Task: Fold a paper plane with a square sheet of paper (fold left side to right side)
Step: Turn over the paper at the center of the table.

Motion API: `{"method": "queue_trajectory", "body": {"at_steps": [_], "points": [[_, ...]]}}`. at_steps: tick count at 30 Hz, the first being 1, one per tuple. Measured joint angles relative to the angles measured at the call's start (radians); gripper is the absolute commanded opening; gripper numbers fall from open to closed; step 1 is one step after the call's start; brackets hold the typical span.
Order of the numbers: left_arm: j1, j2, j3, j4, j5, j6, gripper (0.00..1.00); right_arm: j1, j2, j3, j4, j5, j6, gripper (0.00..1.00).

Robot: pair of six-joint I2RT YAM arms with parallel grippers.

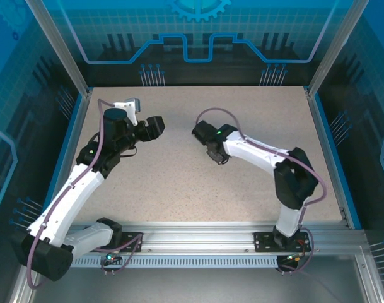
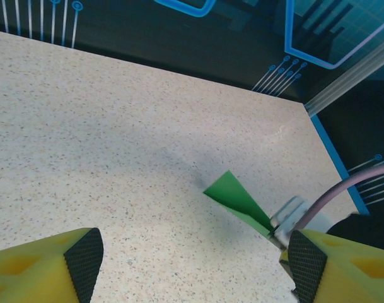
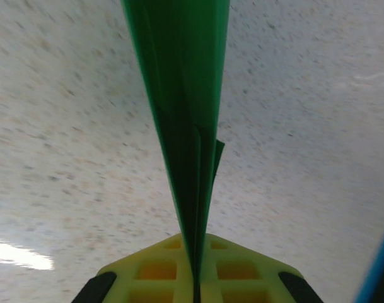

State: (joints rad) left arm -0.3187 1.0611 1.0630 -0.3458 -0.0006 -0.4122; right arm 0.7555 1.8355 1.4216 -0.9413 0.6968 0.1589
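The square sheet of paper (image 3: 179, 95) is cut off by the top edge in the right wrist view, and its near end is hidden between the fingers of the right gripper (image 3: 197, 281). The table (image 3: 318, 126) is blurred there. In the left wrist view, one tip is hidden behind a grey part (image 2: 289, 214).

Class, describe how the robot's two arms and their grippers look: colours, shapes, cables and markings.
Both arms have white link shells with black joints. A purple-grey cable runs along the left arm and loops beside the right arm, and a small green light glows on each. The left gripper and the right gripper have blocky yellow fingers with black pads.
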Motion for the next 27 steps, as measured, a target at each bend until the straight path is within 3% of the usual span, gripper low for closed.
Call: {"method": "queue_trajectory", "body": {"at_steps": [6,10,14,17,23,27], "points": [[0.0,-0.004,-0.003,-0.002,-0.034,-0.001,0.82,0.085,0.133,0.013,-0.074,0.173,-0.003,0.14],[0.0,-0.004,-0.01,-0.013,-0.048,-0.007,0.83,0.124,0.179,0.011,-0.082,0.162,-0.032,0.35],[0.003,0.006,-0.011,-0.024,-0.048,-0.027,0.85,0.14,0.166,-0.003,-0.063,0.042,-0.055,0.57],[0.01,0.034,-0.013,-0.027,-0.034,-0.062,0.85,0.138,0.123,-0.035,-0.045,-0.069,-0.058,0.67],[0.023,0.145,-0.051,-0.004,0.072,-0.138,0.84,0.082,-0.072,-0.143,0.022,-0.315,-0.029,0.74],[0.023,0.282,-0.073,0.072,0.202,-0.198,0.8,-0.044,-0.257,-0.261,0.122,-0.486,0.023,0.76]]}}
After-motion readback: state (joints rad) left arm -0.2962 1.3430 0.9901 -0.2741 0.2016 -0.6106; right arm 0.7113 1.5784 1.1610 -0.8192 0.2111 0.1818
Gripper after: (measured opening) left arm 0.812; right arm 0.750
